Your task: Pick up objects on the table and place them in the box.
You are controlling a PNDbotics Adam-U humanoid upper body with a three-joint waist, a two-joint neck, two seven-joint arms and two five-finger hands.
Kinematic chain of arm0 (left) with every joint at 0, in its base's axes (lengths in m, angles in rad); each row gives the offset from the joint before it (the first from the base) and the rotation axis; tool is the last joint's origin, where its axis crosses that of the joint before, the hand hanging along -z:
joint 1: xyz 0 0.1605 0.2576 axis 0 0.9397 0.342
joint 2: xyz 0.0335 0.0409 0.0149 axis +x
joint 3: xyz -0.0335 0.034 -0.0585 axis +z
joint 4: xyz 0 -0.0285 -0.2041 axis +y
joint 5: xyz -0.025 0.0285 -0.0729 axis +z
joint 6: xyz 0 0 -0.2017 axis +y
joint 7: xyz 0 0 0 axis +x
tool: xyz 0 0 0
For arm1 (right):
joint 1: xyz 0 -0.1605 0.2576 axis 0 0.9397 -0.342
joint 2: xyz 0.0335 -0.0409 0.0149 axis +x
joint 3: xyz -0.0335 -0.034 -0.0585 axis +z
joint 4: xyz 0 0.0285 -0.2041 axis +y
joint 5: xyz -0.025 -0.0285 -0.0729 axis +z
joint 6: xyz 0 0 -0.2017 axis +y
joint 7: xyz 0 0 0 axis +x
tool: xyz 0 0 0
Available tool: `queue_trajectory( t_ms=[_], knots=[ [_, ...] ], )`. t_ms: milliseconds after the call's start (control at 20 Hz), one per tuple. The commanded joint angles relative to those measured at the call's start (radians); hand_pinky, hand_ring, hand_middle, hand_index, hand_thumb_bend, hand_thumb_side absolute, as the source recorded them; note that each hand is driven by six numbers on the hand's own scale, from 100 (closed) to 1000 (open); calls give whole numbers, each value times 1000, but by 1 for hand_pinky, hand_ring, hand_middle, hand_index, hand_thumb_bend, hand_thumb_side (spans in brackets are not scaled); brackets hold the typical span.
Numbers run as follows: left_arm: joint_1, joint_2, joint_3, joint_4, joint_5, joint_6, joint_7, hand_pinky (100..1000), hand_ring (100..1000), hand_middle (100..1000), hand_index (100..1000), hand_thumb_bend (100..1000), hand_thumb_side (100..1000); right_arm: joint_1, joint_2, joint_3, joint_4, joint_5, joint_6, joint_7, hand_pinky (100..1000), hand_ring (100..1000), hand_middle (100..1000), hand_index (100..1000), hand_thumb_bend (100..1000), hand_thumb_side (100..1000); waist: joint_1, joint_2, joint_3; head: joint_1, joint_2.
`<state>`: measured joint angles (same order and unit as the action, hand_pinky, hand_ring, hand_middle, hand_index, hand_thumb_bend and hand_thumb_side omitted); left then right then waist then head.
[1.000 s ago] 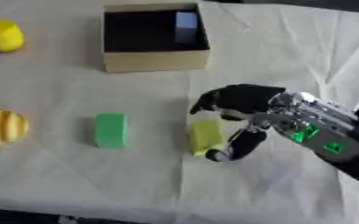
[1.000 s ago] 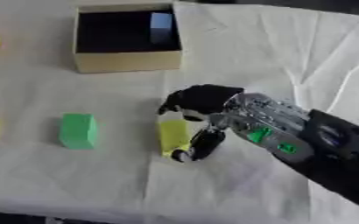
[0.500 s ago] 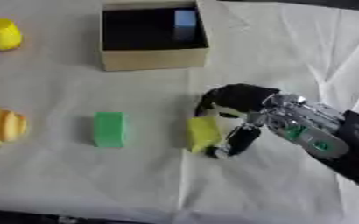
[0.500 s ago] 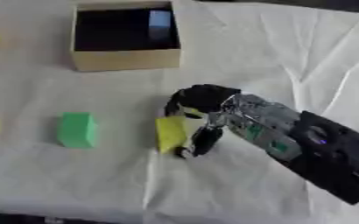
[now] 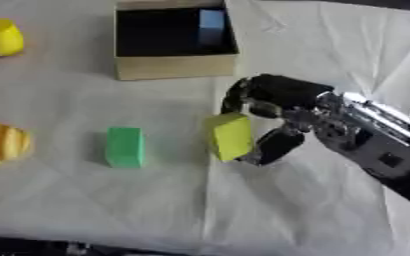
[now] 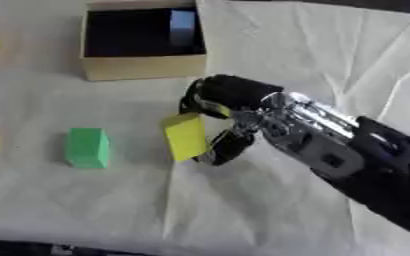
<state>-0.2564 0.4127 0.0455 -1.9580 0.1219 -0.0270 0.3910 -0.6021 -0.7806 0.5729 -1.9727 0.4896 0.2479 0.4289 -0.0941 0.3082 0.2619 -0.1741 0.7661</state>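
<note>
My right hand (image 5: 278,105) reaches in from the right and is shut on a yellow-green block (image 5: 230,136), fingers curled over its top and thumb under its right side. The block looks tilted, at or just above the cloth. A green block (image 5: 124,146) lies to its left. A ridged yellow-orange object (image 5: 2,144) sits at the left edge, and a yellow object (image 5: 2,37) lies at the far left. The open tan box (image 5: 175,67) stands at the back, dark inside, with a pale blue thing (image 5: 211,26) in it. My left hand is out of sight.
A wrinkled white cloth (image 5: 156,200) covers the table, with bare cloth in front of the blocks. The table's front edge runs along the bottom of the view.
My right hand has closed round the yellow-green block and shifted it slightly toward the box, tilting it. The other objects have stayed put.
</note>
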Motion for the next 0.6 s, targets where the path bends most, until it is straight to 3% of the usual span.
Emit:
queue_trajectory(
  t_ms=[50,250,600],
  knots=[
    [-6,13,6,-9,-6,-1,-5,689,779,726,837,316,632,-28,-51,-47,-27,-66,-16,0,739,672,551,663,100,208,1,-11,-2,8,4],
    [-5,15,6,-8,-7,0,-6,690,779,726,837,314,633,-60,-71,-88,-27,-144,-7,6,731,655,544,659,100,230,-1,-14,-4,14,4],
    [-13,30,-1,-11,-8,1,-14,691,780,727,837,311,630,-203,-93,-132,-27,-285,101,57,739,664,548,664,100,226,-4,-20,-1,11,4]
  ],
)
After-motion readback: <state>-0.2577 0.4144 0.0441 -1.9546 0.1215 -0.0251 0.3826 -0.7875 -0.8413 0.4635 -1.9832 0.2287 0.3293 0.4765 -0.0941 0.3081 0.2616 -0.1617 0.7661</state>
